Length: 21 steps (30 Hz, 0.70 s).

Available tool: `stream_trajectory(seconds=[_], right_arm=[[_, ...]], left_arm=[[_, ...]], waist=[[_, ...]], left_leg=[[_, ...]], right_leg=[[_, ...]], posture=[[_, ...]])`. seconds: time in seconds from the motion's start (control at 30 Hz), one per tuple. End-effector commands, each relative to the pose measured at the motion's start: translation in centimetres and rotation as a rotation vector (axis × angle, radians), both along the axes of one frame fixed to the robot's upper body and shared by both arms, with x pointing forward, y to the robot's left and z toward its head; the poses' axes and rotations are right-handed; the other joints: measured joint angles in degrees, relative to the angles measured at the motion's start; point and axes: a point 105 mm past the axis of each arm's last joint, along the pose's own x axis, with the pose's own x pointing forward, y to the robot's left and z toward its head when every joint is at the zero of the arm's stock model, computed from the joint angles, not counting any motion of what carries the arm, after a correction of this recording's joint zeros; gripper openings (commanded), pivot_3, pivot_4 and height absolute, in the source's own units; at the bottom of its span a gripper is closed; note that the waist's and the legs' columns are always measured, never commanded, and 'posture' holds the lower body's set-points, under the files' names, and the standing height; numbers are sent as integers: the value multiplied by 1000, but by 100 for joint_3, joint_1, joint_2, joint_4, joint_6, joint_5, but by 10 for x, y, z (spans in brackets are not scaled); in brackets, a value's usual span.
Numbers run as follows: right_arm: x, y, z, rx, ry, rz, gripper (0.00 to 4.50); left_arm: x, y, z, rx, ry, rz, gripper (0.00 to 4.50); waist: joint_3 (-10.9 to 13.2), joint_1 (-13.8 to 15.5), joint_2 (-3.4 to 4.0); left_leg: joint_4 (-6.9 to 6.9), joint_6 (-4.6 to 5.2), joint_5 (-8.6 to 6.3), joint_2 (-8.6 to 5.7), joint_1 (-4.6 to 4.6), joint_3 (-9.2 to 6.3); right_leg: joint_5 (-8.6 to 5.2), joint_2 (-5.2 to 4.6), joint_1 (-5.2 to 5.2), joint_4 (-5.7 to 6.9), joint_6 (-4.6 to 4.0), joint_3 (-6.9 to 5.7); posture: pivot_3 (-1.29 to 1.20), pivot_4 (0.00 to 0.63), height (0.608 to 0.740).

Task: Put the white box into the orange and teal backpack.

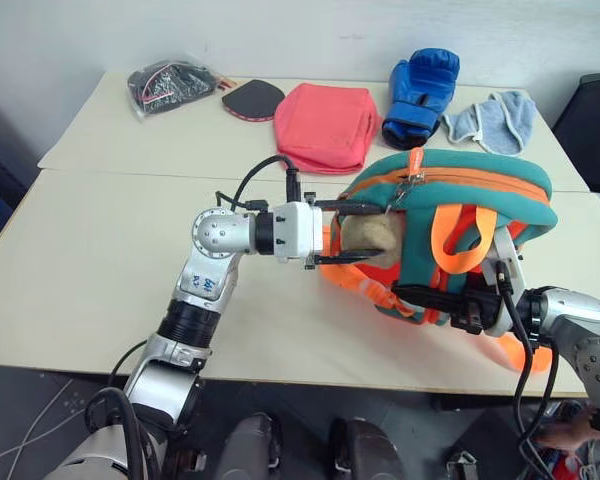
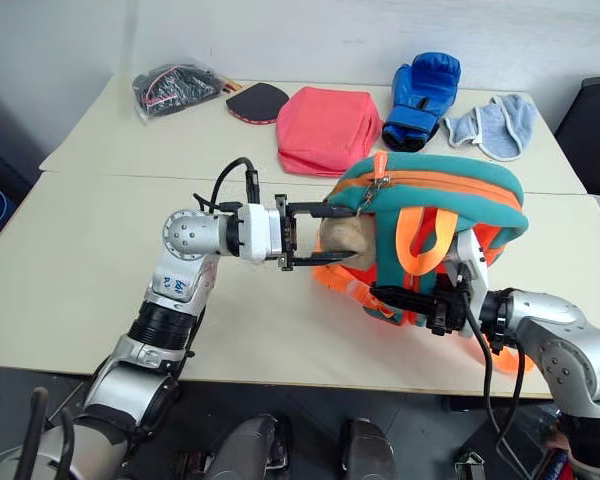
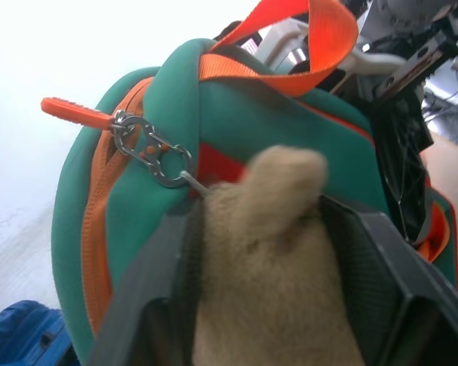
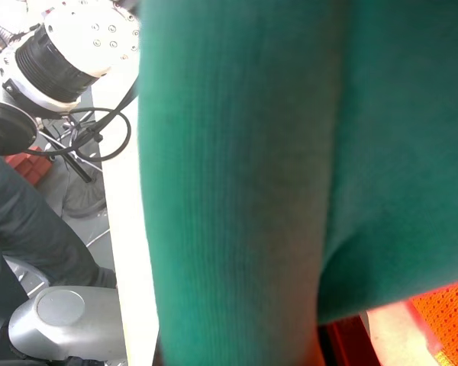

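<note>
We have the backpack (image 1: 460, 215) at the desk's (image 1: 100, 270) near right edge, soft and floppy: left gripper (image 1: 352, 233) pinches its plush bear (image 1: 372, 236), right gripper (image 1: 435, 300) clenched on its lower front; better grasp webbing loops.

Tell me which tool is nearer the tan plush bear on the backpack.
Left. The left tool has its fingers either side of the tan plush bear. The right tool sits lower, against the orange and teal backpack, below its orange webbing loop.
</note>
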Motion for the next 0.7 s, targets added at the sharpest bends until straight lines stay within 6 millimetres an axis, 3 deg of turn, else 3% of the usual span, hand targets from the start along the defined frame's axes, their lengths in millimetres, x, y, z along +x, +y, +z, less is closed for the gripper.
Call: stream_trajectory(seconds=[0.03,0.2,0.43,0.6,0.7], right_arm=[[-3,4,5,9,-26,6,0],[-3,5,6,17,-34,-9,0],[-5,3,5,17,-35,-31,0],[-6,1,4,20,-34,-38,0],[-7,1,3,19,-33,-40,0]], left_arm=[[2,3,6,14,-64,13,1190],[3,13,27,-87,37,-31,30],[30,53,55,-151,153,81,30],[32,65,55,-110,193,68,30],[21,60,38,-34,235,19,884]], waist=[[0,-1,0],[0,-2,0],[0,-11,0],[0,-4,0],[0,-6,0]], left_leg=[[0,0,0,0,0,-1],[0,-1,0,0,0,-2],[-2,-5,3,1,0,-3],[-2,-3,1,0,0,-2],[0,-3,1,-1,-2,-1]], right_leg=[[0,0,0,0,0,0],[0,0,0,1,0,0],[0,2,-2,3,0,-3],[0,2,-1,2,0,-3],[0,3,0,2,0,-3]], posture=[[0,150,740],[0,150,740],[0,150,740],[0,150,740],[0,150,740]])
